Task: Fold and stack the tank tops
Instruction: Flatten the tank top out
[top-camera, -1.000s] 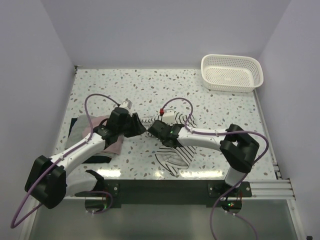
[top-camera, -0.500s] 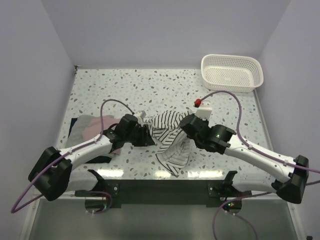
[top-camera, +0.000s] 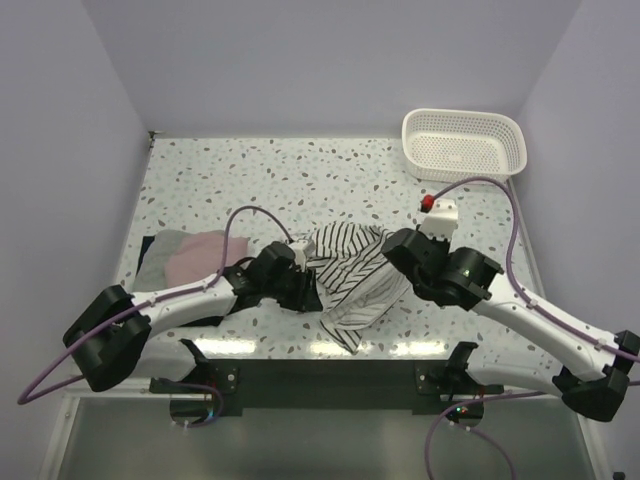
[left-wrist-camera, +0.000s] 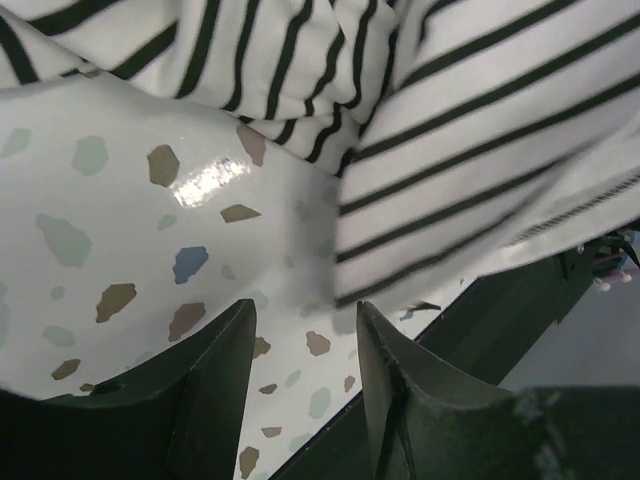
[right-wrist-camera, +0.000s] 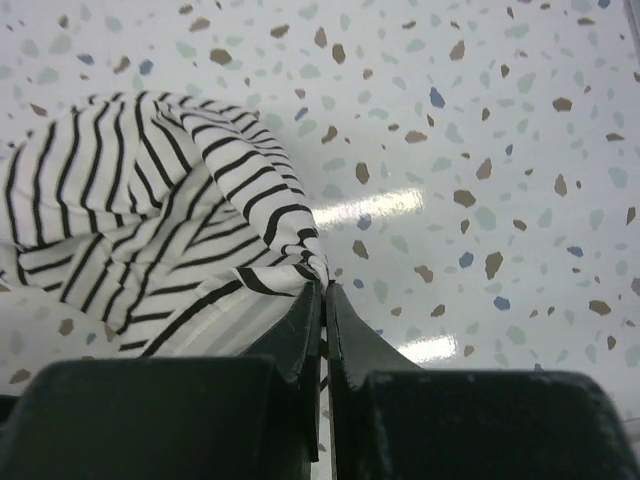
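Observation:
The white tank top with black stripes (top-camera: 350, 272) lies bunched near the table's front middle. My right gripper (top-camera: 393, 258) is shut on a fold of its right edge, and in the right wrist view the cloth (right-wrist-camera: 150, 200) is pinched at the tips of the gripper (right-wrist-camera: 323, 288). At the cloth's left side my left gripper (top-camera: 312, 292) is open. The left wrist view shows bare table between the fingers of that gripper (left-wrist-camera: 305, 320), with the striped cloth (left-wrist-camera: 450, 150) hanging just beyond the fingers. The pink tank top (top-camera: 195, 255) lies on a dark one (top-camera: 152, 258) at the left.
A white lattice basket (top-camera: 465, 145) stands at the back right corner. The table's front edge (left-wrist-camera: 480, 330) runs close by the left fingers. The purple cables arch over both arms.
My right arm has swung out to the right with the striped top's edge in its grip, spreading the cloth. The left gripper has slid right and toward the front, up to the cloth's left side.

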